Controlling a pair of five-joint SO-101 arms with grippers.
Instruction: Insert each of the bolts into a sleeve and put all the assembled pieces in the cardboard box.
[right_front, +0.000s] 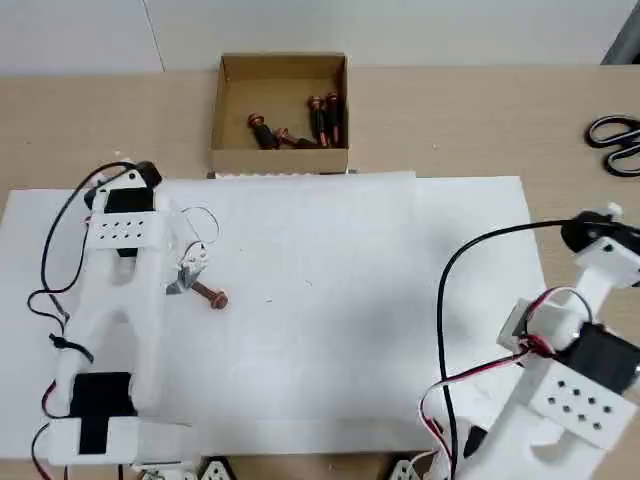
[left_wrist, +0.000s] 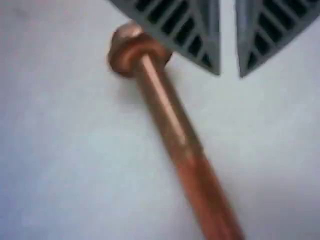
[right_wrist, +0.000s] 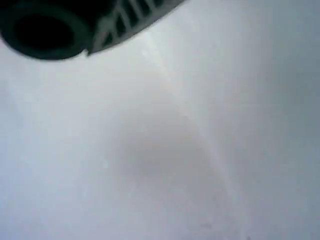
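Observation:
A copper bolt lies flat on the white paper, also seen in the high view as the bolt. My left gripper hangs just above its head end, jaws slightly open with nothing between them; the head sits beside one grey ribbed finger. In the high view the left gripper is just up-left of the bolt. My right gripper's ribbed finger presses against a black sleeve, held over bare paper. The right arm stands at the lower right. The cardboard box holds several assembled pieces.
White paper covers the table's middle between the arms. Scissors lie at the far right on the wood. Black and red cables loop beside the right arm.

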